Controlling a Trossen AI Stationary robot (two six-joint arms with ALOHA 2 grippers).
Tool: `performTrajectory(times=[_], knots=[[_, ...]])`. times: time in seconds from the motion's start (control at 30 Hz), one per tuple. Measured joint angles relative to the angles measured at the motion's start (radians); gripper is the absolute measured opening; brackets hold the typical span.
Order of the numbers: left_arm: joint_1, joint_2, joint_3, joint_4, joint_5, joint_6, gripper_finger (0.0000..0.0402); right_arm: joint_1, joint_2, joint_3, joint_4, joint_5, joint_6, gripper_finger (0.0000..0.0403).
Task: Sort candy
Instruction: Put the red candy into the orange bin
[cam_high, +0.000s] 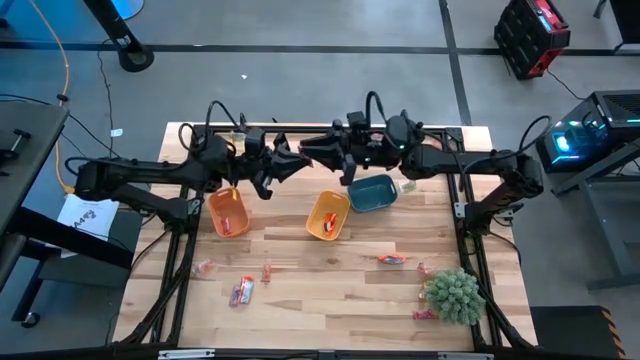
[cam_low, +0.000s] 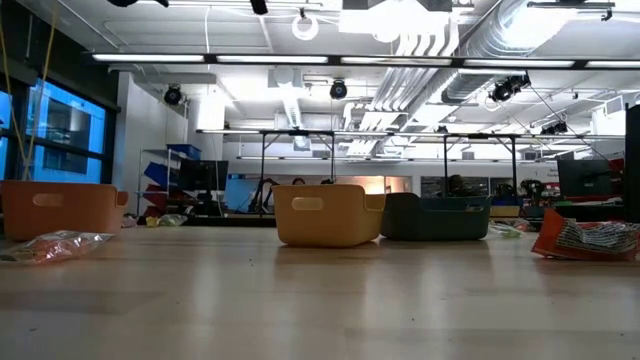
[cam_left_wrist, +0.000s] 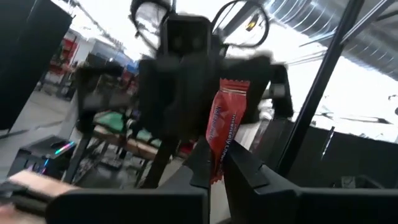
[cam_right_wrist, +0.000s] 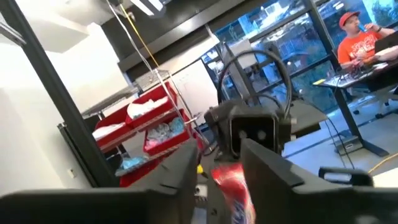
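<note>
Use the yellow-orange bin as your landmark. In the high view both arms meet tip to tip above the bench just behind that bin: your left gripper reaches in from the orange bin side, your right gripper from over the blue bin. That view hides what passes between them.

Your left wrist view shows it: the left gripper is pressed together, pinching the lower end of a red candy that stands upright between its fingers. Your right wrist view shows the same candy between the right gripper's spread fingers, which do not clamp it.

The low view catches neither gripper, only the three bins in a row. Loose candy lies in front of the yellow-orange bin, toward the bench's near edge, with more near the green plant. Bare wood remains between those pieces.
</note>
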Motion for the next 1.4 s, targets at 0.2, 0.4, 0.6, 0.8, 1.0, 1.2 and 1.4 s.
performTrajectory(times=[0.2,0.4,0.6,0.8,1.0,1.2,1.4], knots=[[0.034,-0.069,-0.001,-0.169,-0.001,0.032,0.0006,-0.047,-0.042,0.000,-0.072,0.004,-0.027,0.0179],[0.055,-0.248,0.001,-0.826,-0.128,0.047,0.0006,-0.085,-0.135,0.002,-0.211,-0.009,-0.070,0.0190],[-0.034,-0.324,-0.001,-1.540,-0.364,-0.248,0.0005,-0.087,-0.195,0.000,-0.404,0.025,-0.144,0.0190],[-0.121,-0.304,-0.088,-1.735,-0.364,-0.610,0.0005,-0.093,-0.192,0.000,-0.492,0.058,-0.153,0.0190],[-0.161,-0.263,-0.231,-1.734,-0.302,-0.818,0.0022,-0.093,-0.191,0.000,-0.509,0.060,-0.160,0.0190],[-0.147,-0.225,-0.306,-1.668,-0.340,-0.883,0.0040,-0.093,-0.191,0.000,-0.508,0.060,-0.161,0.0190],[-0.109,-0.147,-0.375,-1.505,-0.386,-0.891,0.0023,-0.093,-0.191,0.000,-0.512,0.060,-0.161,0.0190]])
